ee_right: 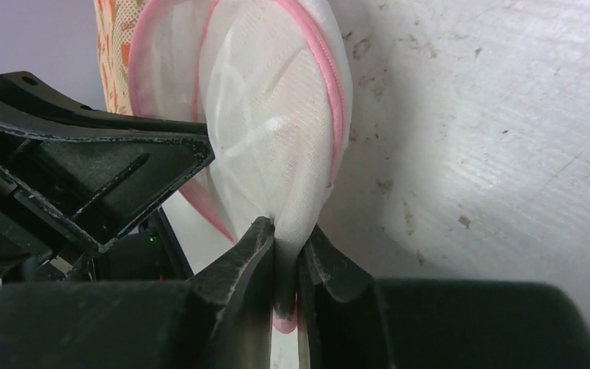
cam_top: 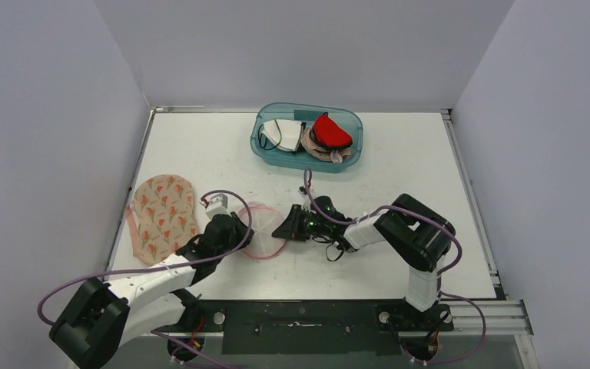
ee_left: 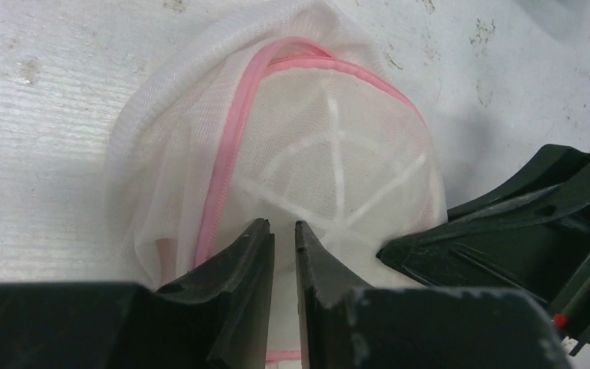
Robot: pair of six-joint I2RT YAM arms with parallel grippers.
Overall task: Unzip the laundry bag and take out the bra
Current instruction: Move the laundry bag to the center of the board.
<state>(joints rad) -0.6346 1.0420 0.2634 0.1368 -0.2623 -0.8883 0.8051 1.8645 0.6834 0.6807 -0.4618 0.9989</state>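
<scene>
The laundry bag (cam_top: 262, 231) is a white mesh dome with a pink zipper band (ee_left: 234, 138), and it lies mid-table between both arms. My left gripper (cam_top: 239, 236) is at its left edge. In the left wrist view its jaws (ee_left: 284, 227) stand almost together with nothing pinched between them. My right gripper (cam_top: 282, 230) is shut on the bag's right rim, and a fold of mesh and pink trim shows between its fingers (ee_right: 288, 227). Through the mesh (ee_right: 269, 100) I see only white ribs. A beige floral cloth (cam_top: 162, 215) with a pink strap lies on the table left of the bag.
A teal plastic tub (cam_top: 359, 142) at the back centre holds red, beige and white garments. The right arm's black body (ee_left: 522, 223) crowds the bag from the right. White walls enclose the table on three sides.
</scene>
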